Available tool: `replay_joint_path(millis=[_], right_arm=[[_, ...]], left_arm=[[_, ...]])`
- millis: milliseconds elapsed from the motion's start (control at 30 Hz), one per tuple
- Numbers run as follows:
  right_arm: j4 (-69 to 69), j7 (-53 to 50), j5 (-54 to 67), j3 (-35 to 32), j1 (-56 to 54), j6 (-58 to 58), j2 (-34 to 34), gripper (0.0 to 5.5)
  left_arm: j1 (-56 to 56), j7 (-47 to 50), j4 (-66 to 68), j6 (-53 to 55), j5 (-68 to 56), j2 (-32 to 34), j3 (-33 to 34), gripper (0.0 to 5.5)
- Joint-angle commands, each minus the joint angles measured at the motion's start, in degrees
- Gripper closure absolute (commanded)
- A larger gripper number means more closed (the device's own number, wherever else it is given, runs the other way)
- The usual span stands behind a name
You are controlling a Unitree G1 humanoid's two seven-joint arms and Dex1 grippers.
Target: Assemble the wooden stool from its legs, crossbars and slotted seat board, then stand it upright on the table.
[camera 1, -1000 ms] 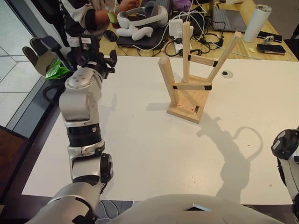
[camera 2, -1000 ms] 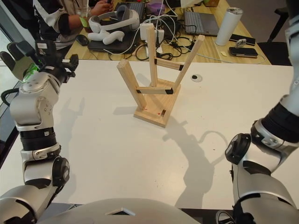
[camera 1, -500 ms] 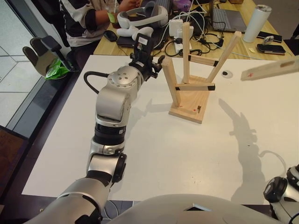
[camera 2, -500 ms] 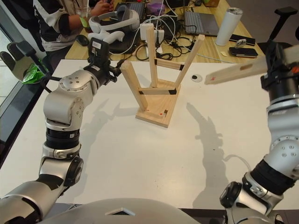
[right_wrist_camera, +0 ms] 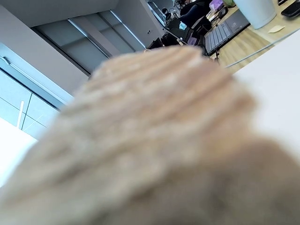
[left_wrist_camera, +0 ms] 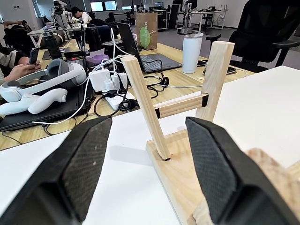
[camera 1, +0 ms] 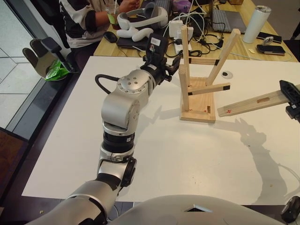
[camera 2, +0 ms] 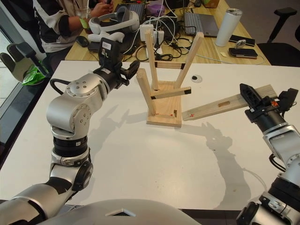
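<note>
The part-built stool sits upside down on the white table, seat board flat, three legs up, joined by crossbars. My left gripper is open beside the stool's near-left leg. In the left wrist view its pads stand wide apart and that leg's blurred wood lies just outside one pad. My right gripper is shut on a loose slotted wooden leg held at a slant. The leg's free end reaches the seat board's right edge. Blurred wood shows close up in the right wrist view.
Behind the table a wooden desk holds a headset, a laptop, cables, a white tumbler and phones. A small white disc with a black spot lies behind the stool. A chair stands off the table's left edge.
My left arm swung right to the stool, which slid right and turned. My right arm came into view with the loose leg and lowered it toward the seat board.
</note>
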Motion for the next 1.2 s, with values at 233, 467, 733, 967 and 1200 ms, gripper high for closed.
replay_joint_path(millis=[233,467,733,967,1200], right_arm=[[10.1,7.0,-13.0,7.7,-7.0,-9.4,3.4,4.53],[14.4,13.2,-21.6,11.8,-9.7,-13.6,2.2,4.53],[10.7,14.9,-27.4,16.5,-11.4,-13.0,2.0,4.53],[6.9,10.9,-29.9,20.9,-16.2,-11.2,5.0,4.53],[8.8,11.7,-32.9,23.1,-19.9,-11.4,5.7,4.53]], left_arm=[[-0.1,1.8,-0.8,1.9,-1.0,-3.5,-0.2,2.59],[0.2,2.2,-0.9,1.5,-0.5,-2.9,0.4,2.59],[-0.2,2.6,-1.1,1.3,-0.5,-2.6,1.2,2.59],[-0.1,3.3,-1.0,1.3,-0.2,-3.0,1.2,2.59],[0.7,4.6,-1.0,1.1,0.1,-3.3,1.2,2.59]])
